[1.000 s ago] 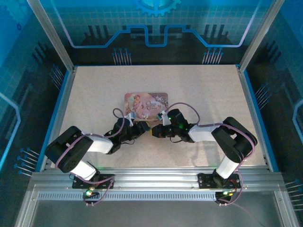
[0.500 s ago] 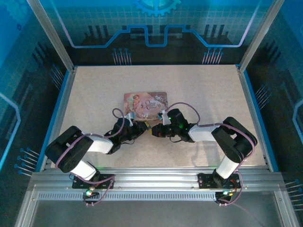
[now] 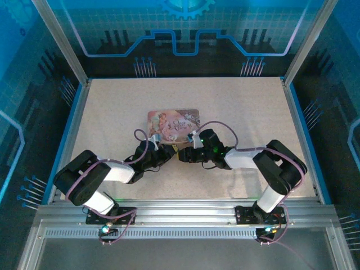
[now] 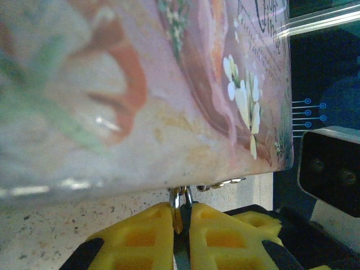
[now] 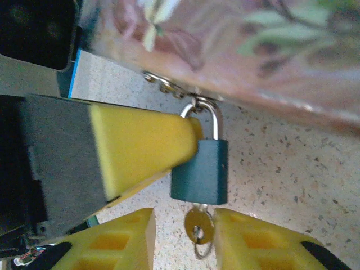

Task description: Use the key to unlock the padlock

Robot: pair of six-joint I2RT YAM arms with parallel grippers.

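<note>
The right gripper (image 5: 184,220) stands partly open, its two yellow pads cut off by the lower edge of the right wrist view. The key (image 5: 197,225) sits in the gap between them. Its head seems to touch one pad and stands clear of the other, so no firm grip shows. A thin ring (image 5: 202,248) through the head hangs below it. The key's blade is hidden inside the bottom of the padlock (image 5: 199,171), which lies just beyond the tips of these jaws, in line with the gap. One finger (image 5: 140,140) of the left gripper (image 4: 180,212) comes in from the side and covers the padlock's upper corner and one leg of the shackle (image 5: 215,121); its partner is hidden behind. In the left wrist view those jaws are pressed almost together on the padlock. The body is only a dark sliver between the pads, and the shackle loop peeks out edge-on past the tips. Beyond both pairs of tips the shackle passes through a small silvery hasp (image 5: 163,84) on the near side of the pink tin (image 5: 253,50), which is blurred and too close to read. The speckled table (image 5: 292,169) lies beneath. From above, the grippers meet tip to tip at the tin's near edge, and padlock and key are too small and too covered to make out.
</note>
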